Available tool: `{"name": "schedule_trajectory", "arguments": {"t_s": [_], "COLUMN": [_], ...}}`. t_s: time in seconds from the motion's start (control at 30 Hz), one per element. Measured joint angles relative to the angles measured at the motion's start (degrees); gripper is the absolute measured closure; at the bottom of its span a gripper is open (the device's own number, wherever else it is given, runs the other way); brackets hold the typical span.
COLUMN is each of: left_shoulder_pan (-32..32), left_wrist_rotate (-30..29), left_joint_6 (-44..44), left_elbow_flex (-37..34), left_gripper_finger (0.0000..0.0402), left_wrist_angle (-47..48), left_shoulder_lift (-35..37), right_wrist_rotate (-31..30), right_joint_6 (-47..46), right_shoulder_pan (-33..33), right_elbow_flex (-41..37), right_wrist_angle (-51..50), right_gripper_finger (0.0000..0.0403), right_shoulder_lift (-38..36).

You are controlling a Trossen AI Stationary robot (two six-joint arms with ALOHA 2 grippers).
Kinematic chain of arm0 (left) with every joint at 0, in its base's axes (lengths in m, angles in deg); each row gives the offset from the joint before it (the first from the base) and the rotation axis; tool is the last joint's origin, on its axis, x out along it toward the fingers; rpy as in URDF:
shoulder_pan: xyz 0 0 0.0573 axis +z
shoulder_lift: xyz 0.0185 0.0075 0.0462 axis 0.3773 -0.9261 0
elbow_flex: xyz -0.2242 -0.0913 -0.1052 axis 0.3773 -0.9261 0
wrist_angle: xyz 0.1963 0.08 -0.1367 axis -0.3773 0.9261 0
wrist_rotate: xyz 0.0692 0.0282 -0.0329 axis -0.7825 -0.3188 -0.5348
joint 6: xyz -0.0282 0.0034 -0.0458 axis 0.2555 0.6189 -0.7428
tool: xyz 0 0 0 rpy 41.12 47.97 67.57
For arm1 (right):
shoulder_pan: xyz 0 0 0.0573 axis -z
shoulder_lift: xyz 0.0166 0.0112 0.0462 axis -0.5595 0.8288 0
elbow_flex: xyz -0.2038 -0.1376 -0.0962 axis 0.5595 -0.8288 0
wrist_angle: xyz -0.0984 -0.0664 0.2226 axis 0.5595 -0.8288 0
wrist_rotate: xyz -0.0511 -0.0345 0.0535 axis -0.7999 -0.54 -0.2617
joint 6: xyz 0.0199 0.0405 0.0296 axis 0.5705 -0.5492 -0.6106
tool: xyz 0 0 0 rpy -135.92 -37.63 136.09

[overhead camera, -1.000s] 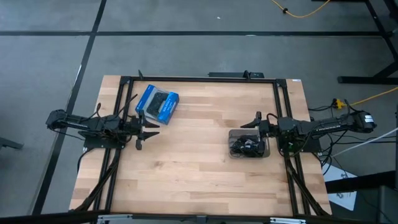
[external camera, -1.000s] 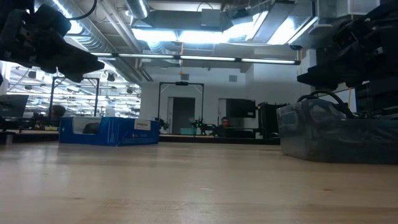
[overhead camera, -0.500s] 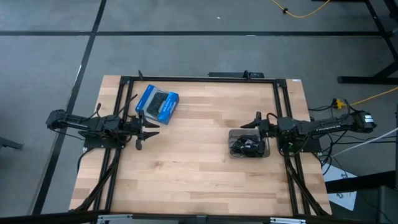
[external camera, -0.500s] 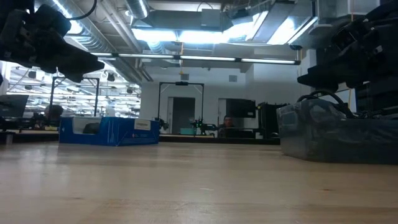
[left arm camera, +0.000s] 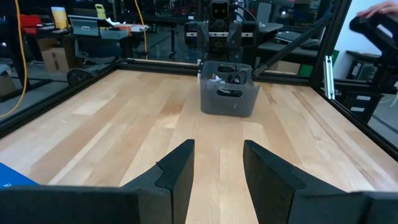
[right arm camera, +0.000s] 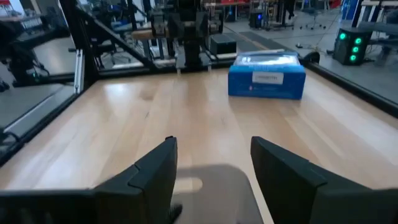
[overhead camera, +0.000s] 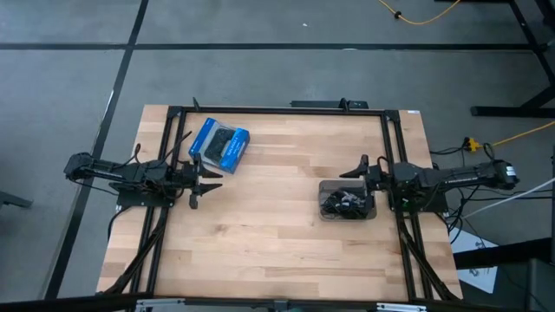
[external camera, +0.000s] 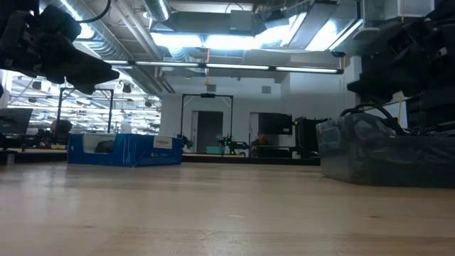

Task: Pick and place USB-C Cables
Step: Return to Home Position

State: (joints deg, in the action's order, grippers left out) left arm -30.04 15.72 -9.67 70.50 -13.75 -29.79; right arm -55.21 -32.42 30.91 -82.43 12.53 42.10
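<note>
The USB-C cables [overhead camera: 344, 203] lie as a heap of dark and pale coils inside the clear grey tray [overhead camera: 323, 212] on the right half of the table. The left wrist view shows them [left arm camera: 233, 78] in the tray [left arm camera: 229, 102] far ahead. My right gripper [overhead camera: 354, 168] hovers open over the tray's rim. My left gripper [overhead camera: 206, 185] waits open at the table's left side [left arm camera: 219, 158], touching nothing.
A blue-and-black package [overhead camera: 219, 144] lies flat near the far left of the table, also seen in the right wrist view [right arm camera: 266, 76] and the low view [external camera: 124, 149]. Black frame rails run along the table's sides. Bare wood spreads between the two grippers.
My right gripper has drawn back a little toward the table's right edge, still open. The tray and cables have stayed put.
</note>
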Motion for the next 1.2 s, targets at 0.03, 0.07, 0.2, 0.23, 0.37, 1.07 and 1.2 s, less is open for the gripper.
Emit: {"name": "schedule_trajectory", "arguments": {"t_s": [0.03,0.07,0.2,0.23,0.37,1.07,1.2], "left_shoulder_pan": [0.0,0.0,0.0,0.0,0.0,0.0,0.0], "left_wrist_rotate": [0.0,0.0,0.0,0.0,0.0,0.0,0.0], "left_joint_6": [0.0,0.0,0.0,0.0,0.0,0.0,0.0], "left_elbow_flex": [0.0,0.0,0.0,0.0,0.0,0.0,0.0], "left_gripper_finger": [0.0271,0.0271,0.0271,0.0271,0.0271,0.0271,0.0271], "left_wrist_angle": [0.0,0.0,0.0,0.0,0.0,0.0,0.0], "left_shoulder_lift": [0.0,0.0,0.0,0.0,0.0,0.0,0.0], "right_wrist_rotate": [0.0,0.0,1.0,1.8,4.2,5.6,5.6], "right_joint_6": [0.1,0.2,0.0,0.1,0.0,0.1,0.1], "right_shoulder_pan": [0.0,0.0,0.0,0.0,0.0,0.0,0.0], "right_elbow_flex": [0.0,0.0,0.0,0.0,0.0,0.0,0.0], "right_wrist_angle": [-2.9,-5.7,-11.7,-11.8,-12.3,-12.1,-12.1], "right_gripper_finger": [0.0194,0.0194,0.0194,0.0194,0.0194,0.0194,0.0194], "right_shoulder_lift": [-2.2,-4.3,-10.0,-10.9,-15.7,-20.7,-20.7]}}
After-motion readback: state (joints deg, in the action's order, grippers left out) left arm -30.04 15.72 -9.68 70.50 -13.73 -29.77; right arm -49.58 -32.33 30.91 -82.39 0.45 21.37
